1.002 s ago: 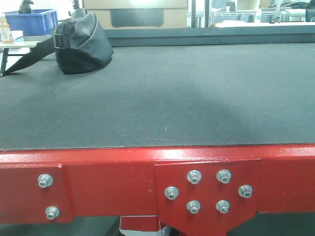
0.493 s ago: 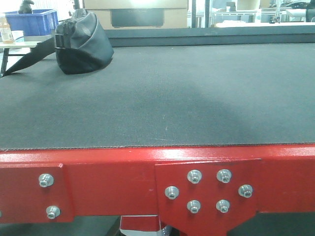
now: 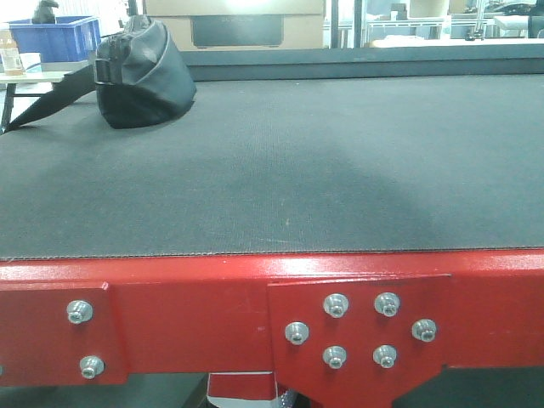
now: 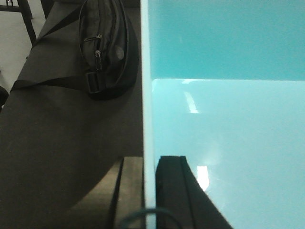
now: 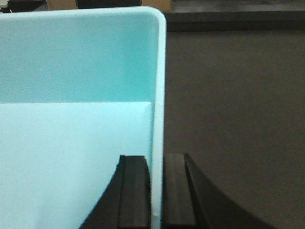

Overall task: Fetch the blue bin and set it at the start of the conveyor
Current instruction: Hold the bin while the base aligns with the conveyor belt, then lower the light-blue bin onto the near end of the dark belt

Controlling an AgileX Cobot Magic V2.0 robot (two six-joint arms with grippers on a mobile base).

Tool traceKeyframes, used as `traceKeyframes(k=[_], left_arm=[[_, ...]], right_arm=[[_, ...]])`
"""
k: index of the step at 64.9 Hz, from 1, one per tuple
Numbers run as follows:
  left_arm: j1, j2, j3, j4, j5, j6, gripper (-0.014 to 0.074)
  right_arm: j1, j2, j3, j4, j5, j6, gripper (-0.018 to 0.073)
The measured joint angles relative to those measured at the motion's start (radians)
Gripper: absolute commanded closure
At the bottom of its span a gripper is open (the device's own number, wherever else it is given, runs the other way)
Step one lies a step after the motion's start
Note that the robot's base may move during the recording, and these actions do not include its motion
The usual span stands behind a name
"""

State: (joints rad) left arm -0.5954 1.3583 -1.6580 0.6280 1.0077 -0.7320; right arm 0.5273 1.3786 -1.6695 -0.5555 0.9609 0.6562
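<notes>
Stretching wide, matte textured belt (image 3: 297, 170) on glossy red bolted frame (image 3: 195, 306) carries a soft black bag (image 3: 140, 76). Left gripper (image 4: 149, 191) and right gripper (image 5: 156, 191) each clamp a smooth aqua bin (image 4: 228, 143) wall.

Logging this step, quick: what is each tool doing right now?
Left tool: closed on the left wall of the bin.
Right tool: closed on the bin's right wall.

Nothing legible: no text, label, brand or number on blue bin (image 5: 71, 62), conveyor start (image 3: 272, 170) or black waist bag (image 3: 140, 76).
</notes>
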Motion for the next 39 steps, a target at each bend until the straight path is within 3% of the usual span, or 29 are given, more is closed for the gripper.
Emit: traceKeyframes(k=[15, 39], left_arm=[[0.043, 0.074, 0.005, -0.041, -0.034, 0.000, 0.0708], [0.147, 0.151, 0.279, -0.152, -0.372, -0.002, 0.0708]], right_arm=[[-0.008, 0.014, 0.080, -0.017, -0.038, 0.016, 0.0721], [-0.155, 0.049, 0.410, -0.021, -0.416, 0.120, 0.0721]])
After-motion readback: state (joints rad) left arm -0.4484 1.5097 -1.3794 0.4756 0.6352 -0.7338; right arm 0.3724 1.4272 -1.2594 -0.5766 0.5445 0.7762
